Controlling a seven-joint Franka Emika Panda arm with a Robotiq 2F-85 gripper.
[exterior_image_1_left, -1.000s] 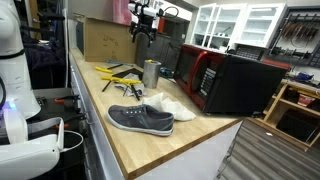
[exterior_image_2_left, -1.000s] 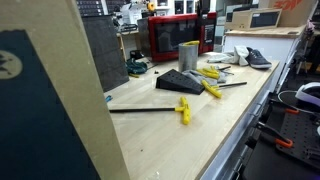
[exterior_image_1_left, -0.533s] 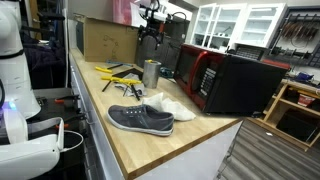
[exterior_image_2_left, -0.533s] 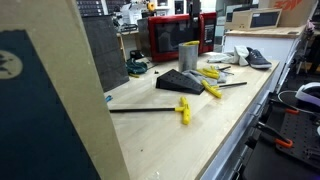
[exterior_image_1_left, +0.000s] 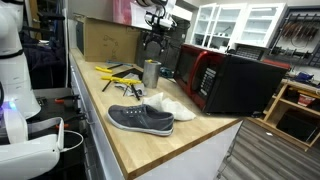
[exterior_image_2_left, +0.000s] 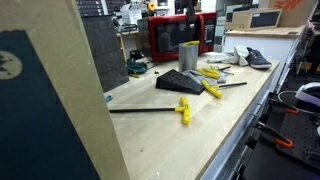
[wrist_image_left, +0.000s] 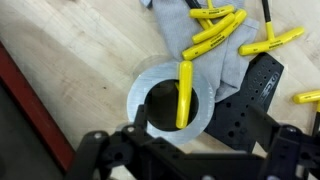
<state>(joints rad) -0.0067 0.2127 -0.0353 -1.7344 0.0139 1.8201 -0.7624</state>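
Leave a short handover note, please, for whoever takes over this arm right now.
Gripper: hangs above the metal cup; it looks open and holds nothing.
Things: one yellow-handled tool stands inside the cup, leaning on its rim. More yellow-handled tools lie on the grey cloth beside the cup, with a black tool holder next to it.
Done: the open gripper is above the cup.
Left: the tool in the cup is probably the next pick.
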